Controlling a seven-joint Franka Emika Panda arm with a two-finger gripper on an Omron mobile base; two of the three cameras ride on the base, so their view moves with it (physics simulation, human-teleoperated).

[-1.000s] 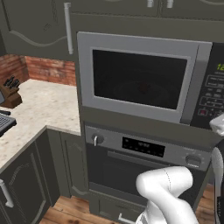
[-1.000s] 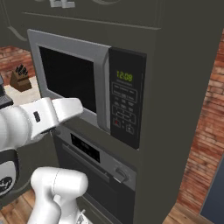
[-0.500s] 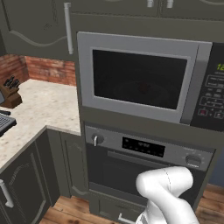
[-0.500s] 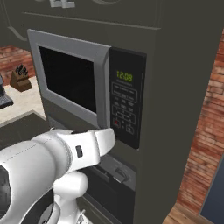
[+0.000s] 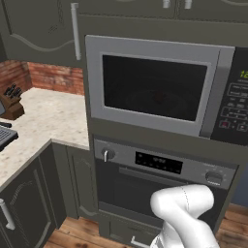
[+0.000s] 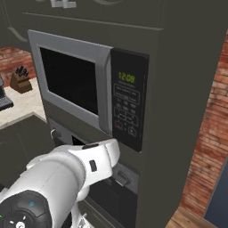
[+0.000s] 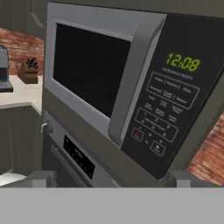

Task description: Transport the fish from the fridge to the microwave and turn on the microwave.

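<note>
You are looking at a built-in silver-grey microwave [image 5: 160,92], its door shut, a faint reddish shape behind the dark glass window. Its black button panel [image 5: 231,109] runs off the right edge. Below sits a dark oven with round silver knobs [image 5: 160,181]. At left, a speckled beige stone counter [image 5: 43,121] carries a brown wooden knife block [image 5: 10,102] against red brick.
</note>
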